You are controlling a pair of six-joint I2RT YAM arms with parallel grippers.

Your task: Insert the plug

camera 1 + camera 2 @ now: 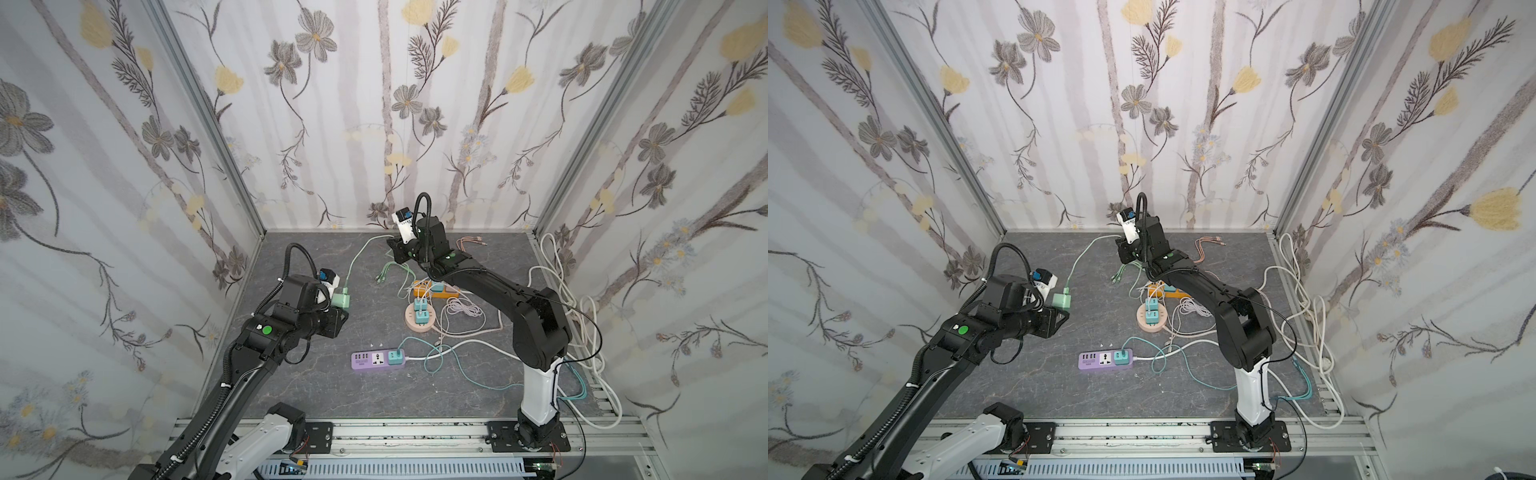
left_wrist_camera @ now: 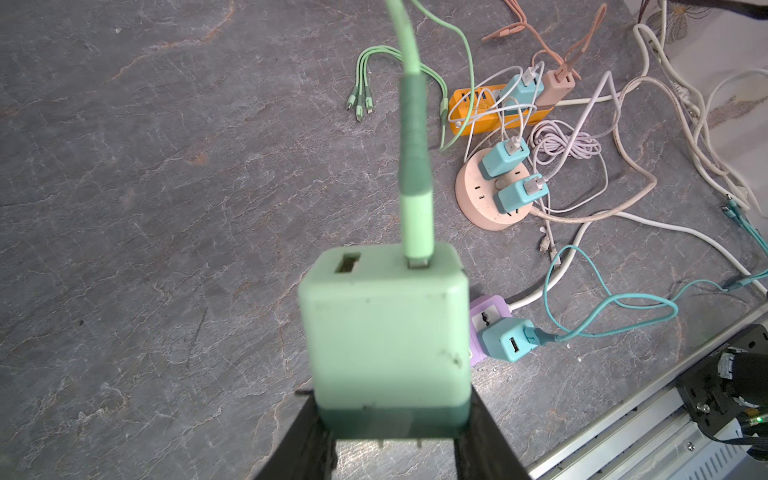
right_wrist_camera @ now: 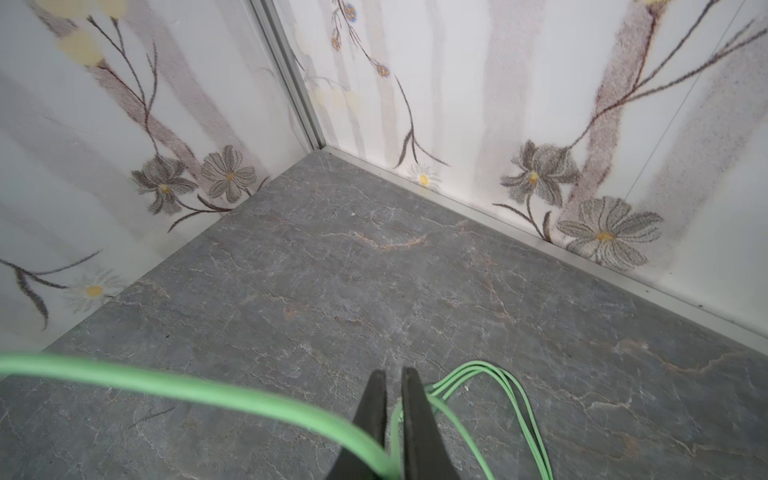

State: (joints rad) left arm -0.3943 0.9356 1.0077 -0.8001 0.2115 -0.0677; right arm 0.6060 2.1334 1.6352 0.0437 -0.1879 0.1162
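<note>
The plug point(image 2: 384, 324) is a pale green charger cube with a green cable point(image 2: 413, 137) in one of its two ports. My left gripper point(image 2: 392, 415) is shut on its base, with the two prongs showing between the fingers. In both top views the plug point(image 1: 341, 300) point(image 1: 1062, 301) is held above the left of the floor. The cable point(image 1: 357, 255) runs to the back, where my right gripper point(image 1: 395, 249) point(image 3: 393, 374) is shut on it; the cable point(image 3: 208, 386) passes through the narrow gap between the jaws. A purple power strip point(image 1: 376, 359) point(image 2: 482, 307) lies in front with a free socket beside a teal plug point(image 1: 397, 356).
A round pink socket hub point(image 1: 419, 318) with two teal chargers and an orange strip point(image 1: 436, 289) sit mid-floor amid tangled cords. White cords point(image 1: 582, 307) pile along the right wall. A pink cable point(image 1: 469, 243) lies at the back. Walls close in on three sides.
</note>
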